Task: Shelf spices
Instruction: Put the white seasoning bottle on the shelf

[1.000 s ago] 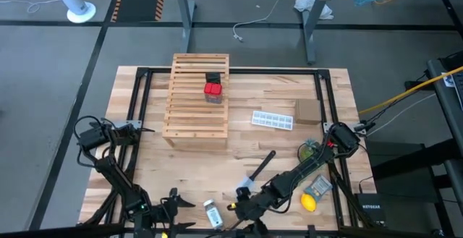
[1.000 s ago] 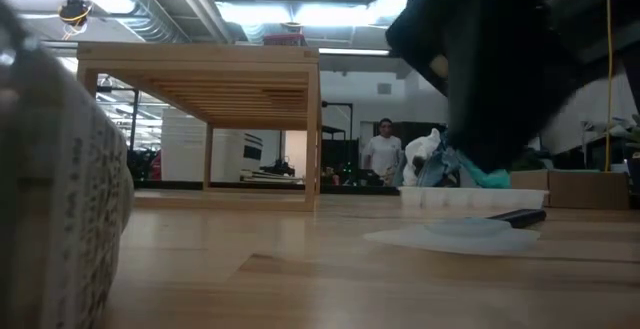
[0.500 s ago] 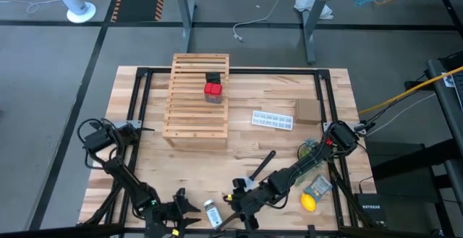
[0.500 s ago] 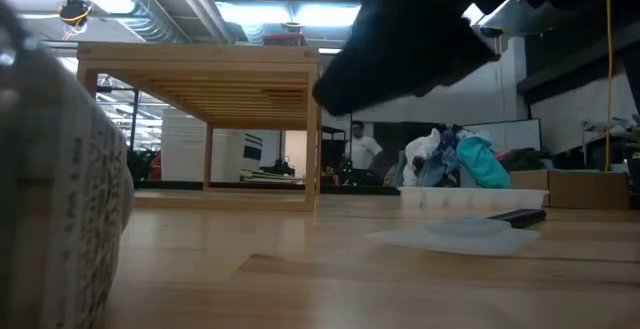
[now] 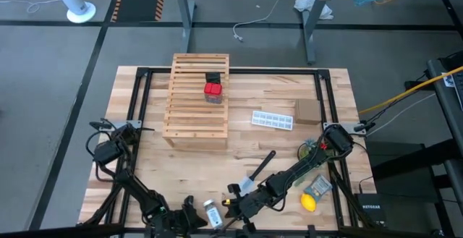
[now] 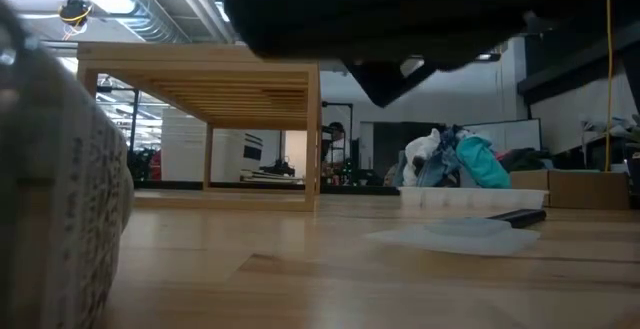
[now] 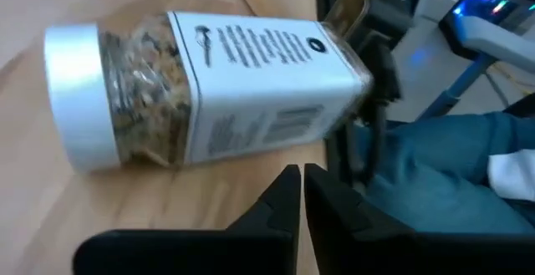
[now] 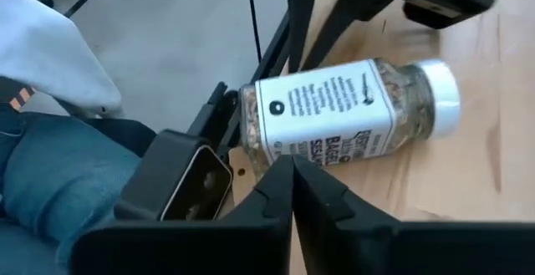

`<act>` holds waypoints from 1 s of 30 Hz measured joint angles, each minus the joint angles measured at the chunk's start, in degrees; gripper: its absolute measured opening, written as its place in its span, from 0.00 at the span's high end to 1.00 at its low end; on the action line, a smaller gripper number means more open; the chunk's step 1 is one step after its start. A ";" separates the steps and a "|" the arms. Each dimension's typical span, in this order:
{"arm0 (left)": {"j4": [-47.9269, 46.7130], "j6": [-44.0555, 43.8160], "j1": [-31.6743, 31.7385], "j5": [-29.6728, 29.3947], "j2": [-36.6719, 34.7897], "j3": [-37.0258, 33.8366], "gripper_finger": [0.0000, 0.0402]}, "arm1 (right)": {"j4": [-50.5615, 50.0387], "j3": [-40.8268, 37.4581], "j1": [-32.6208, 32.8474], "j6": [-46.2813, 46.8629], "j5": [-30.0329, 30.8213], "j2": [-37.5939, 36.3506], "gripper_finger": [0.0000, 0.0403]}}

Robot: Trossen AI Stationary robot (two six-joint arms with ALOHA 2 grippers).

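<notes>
Overhead, the wooden table bears the shelf; both grippers' jaws pressed together.

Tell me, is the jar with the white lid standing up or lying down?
Lying down. The clear spice jar rests on its side on the wooden table, white lid pointing sideways.

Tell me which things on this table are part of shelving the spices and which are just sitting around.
Part of the job: wooden shelf; red spice box and black spice container, both on top of it; clear jar lying on its side at the near edge.

Lying about: ice-cube tray, lemon, cardboard box.
</notes>
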 joint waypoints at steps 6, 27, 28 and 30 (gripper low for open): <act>-0.33 2.84 2.10 0.17 0.41 0.32 0.99 | 0.40 0.00 -0.07 0.13 0.04 0.68 0.96; -8.66 9.88 8.23 -2.91 0.17 0.43 1.00 | -0.04 -0.07 -9.56 -7.80 -0.02 4.49 0.99; -8.99 10.44 8.36 -3.76 0.18 0.43 1.00 | 0.00 -0.07 -10.14 -8.73 -0.02 4.49 0.99; -9.80 12.15 8.48 -6.02 0.24 0.36 1.00 | 0.00 -0.07 -11.36 -9.98 -0.02 4.46 0.99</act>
